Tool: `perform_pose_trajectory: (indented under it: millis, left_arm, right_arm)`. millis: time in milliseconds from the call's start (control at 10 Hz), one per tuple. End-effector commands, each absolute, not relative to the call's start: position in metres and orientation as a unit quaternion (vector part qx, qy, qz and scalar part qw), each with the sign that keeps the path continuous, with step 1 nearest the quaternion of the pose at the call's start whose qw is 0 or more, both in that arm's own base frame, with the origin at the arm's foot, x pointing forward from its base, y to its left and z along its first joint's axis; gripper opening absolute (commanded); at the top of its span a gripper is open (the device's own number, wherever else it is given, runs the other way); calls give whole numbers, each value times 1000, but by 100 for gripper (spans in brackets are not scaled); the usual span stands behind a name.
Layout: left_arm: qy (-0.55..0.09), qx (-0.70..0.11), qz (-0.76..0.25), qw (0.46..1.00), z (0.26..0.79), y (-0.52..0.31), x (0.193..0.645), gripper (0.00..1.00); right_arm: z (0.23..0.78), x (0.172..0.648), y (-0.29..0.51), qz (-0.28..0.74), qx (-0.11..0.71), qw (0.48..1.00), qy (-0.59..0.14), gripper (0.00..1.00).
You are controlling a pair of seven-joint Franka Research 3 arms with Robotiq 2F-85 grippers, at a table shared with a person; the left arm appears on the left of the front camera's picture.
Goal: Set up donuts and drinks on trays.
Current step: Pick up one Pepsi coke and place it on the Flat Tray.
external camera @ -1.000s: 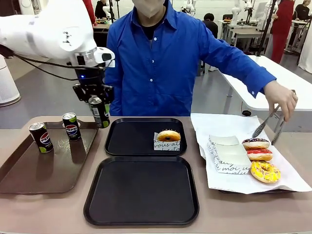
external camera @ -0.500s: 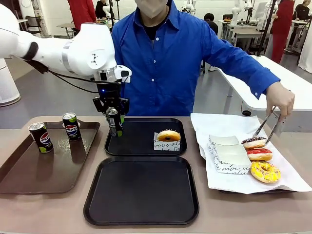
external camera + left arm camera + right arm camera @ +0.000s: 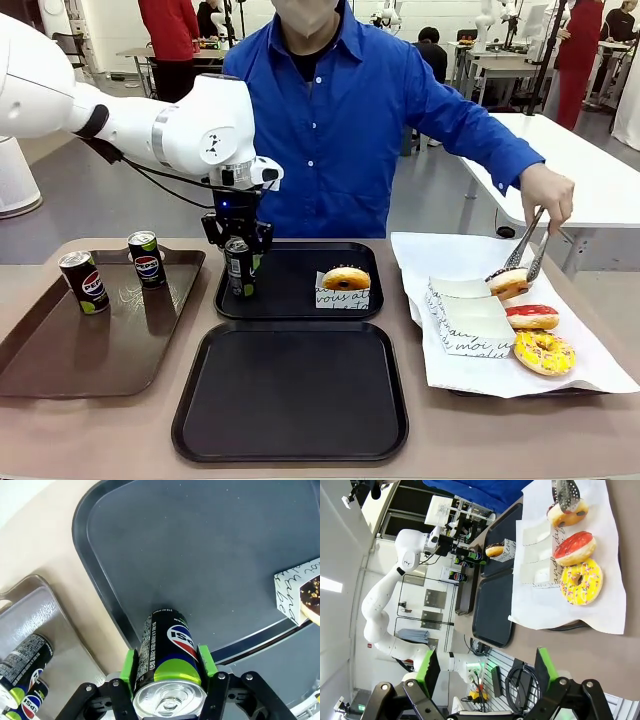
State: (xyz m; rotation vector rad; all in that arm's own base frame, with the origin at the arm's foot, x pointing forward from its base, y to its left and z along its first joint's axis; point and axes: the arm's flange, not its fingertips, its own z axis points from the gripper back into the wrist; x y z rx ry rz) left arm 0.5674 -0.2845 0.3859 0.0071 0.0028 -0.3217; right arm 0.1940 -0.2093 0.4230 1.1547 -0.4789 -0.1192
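Left wrist view: the edge clips the boxed donut [image 3: 302, 594] — and two cans [image 3: 26, 656] at bottom left.

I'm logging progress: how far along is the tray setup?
Done: one boxed donut sits on the far tray. In hand: the left tool grips a can at that tray's left side, and the person's tongs lift a chocolate donut. Left: the near tray is bare, two cans wait on the brown tray, and a red donut and a yellow donut lie on the paper.
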Motion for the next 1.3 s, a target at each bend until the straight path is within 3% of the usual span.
perform_pose_trajectory:
  millis: [0, 100, 300, 400, 600, 1200]
  left_arm:
    - [-1, 22, -160, 987, 384, -281, 568, 59]
    - [-7, 19, -166, 986, 384, -281, 566, 100]
    - [-10, 5, -165, 986, 395, -283, 557, 100]
    - [-9, 1, -162, 987, 404, -283, 549, 80]
    - [-11, -9, -169, 986, 428, -277, 519, 100]
    - [-67, -32, -197, 978, 483, -213, 408, 100]
  right_arm:
    - [424, 196, -210, -51, 546, 803, -233, 100]
    - [424, 196, -210, -51, 546, 803, -233, 100]
    - [424, 196, -210, -51, 546, 803, -233, 100]
    - [424, 196, -210, -51, 546, 803, -233, 100]
    - [424, 196, -210, -51, 546, 803, -233, 100]
    - [424, 196, -210, -51, 546, 803, -233, 100]
